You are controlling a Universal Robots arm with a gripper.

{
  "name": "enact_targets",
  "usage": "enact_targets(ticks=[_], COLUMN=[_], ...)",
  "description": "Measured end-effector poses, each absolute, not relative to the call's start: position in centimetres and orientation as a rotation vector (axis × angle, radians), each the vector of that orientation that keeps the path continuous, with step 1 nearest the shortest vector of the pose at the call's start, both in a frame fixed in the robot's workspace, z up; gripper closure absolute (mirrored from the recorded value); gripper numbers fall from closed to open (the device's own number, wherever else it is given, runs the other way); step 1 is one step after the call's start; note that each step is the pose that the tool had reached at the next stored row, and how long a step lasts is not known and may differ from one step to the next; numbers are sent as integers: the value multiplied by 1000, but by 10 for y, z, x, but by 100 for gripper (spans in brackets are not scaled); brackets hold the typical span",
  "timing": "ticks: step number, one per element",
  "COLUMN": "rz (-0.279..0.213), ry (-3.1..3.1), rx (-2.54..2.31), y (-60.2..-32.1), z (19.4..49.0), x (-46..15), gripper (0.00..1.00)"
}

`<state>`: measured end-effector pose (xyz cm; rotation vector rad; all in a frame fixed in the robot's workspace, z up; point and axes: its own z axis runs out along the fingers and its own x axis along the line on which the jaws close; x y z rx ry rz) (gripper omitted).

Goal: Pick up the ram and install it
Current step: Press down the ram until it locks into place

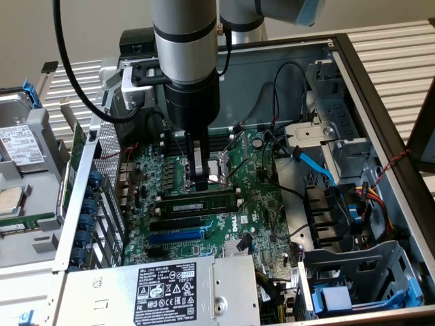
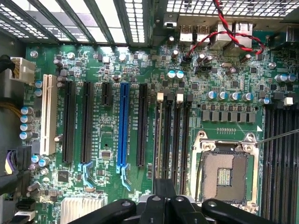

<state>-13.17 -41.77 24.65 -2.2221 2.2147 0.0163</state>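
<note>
Hand [image 1: 200,178]: lowered into the open computer case, fingers drawn fully together, tips just above the ram; no stick seen pinched between them.
Hand, wrist view [image 2: 166,198]: black fingers closed side by side over the memory slots [image 2: 172,140], just beside the empty CPU socket [image 2: 224,173].
Ram [image 1: 198,202]: lying lengthwise in the memory-slot area of the motherboard [image 1: 262,204], between the CPU socket [image 1: 219,173] and the black expansion slots; seated or merely resting could not be told.
Handling, judged: light, thin and stiff; board likely to crack if twisted, chips and contact edge best left untouched.
Hold, judged: across the two flat faces near mid-length, or on the long upper edge, kept level so both ends drop evenly.
Slip, judged: smooth faces, narrow purchase; firm but modest squeeze called for.
Nearby: blue expansion slot [image 1: 175,237] past the black ones; power supply [image 1: 163,288] at the case's near edge; blue SATA cable [image 1: 316,166] toward the exterior view's right, well apart.
</note>
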Motion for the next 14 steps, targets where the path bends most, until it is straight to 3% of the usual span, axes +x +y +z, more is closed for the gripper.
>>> enact_targets(ticks=[14], rz=[35], ry=[2226], rx=[-2229], y=[-418], z=[242], x=[-132], gripper=[89])
